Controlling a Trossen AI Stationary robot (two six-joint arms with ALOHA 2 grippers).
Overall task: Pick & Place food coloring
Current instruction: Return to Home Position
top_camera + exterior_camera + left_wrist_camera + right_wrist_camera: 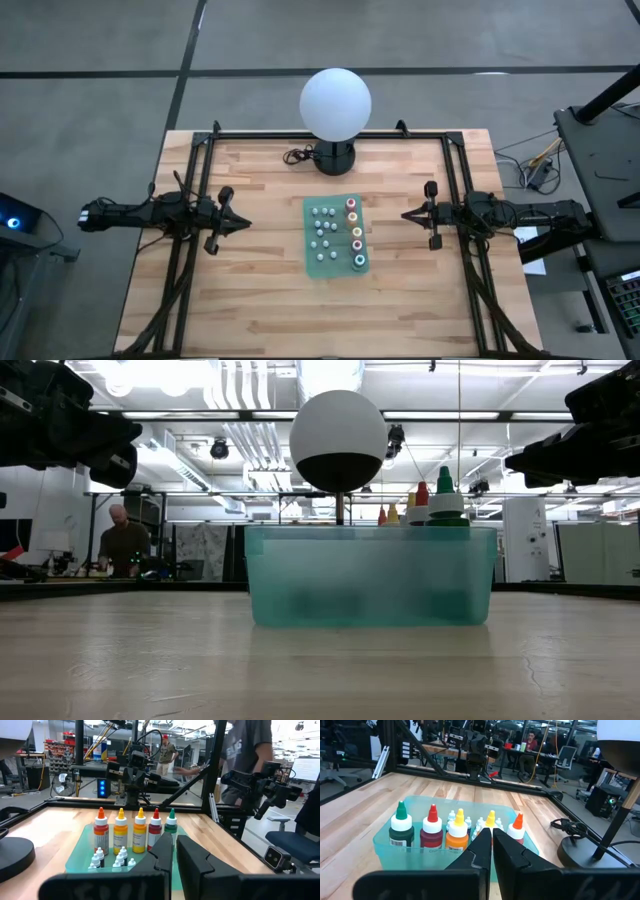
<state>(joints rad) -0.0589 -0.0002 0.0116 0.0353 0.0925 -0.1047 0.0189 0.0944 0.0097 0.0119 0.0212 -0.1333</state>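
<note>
The food coloring bottles (355, 232) are seen standing inside the green bin (308, 240) at the table's middle. The bin is flanked by the left gripper (243, 222) and the right gripper (406, 213), each held well apart from it, fingers closed on nothing.

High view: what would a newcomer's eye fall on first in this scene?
The big white globe lamp at the far edge of the table stands out first. Next comes the green bin at the centre, holding five tall bottles in a row and a cluster of small whitish bottles. The left gripper and right gripper wait on either side, apart from the bin.
</note>
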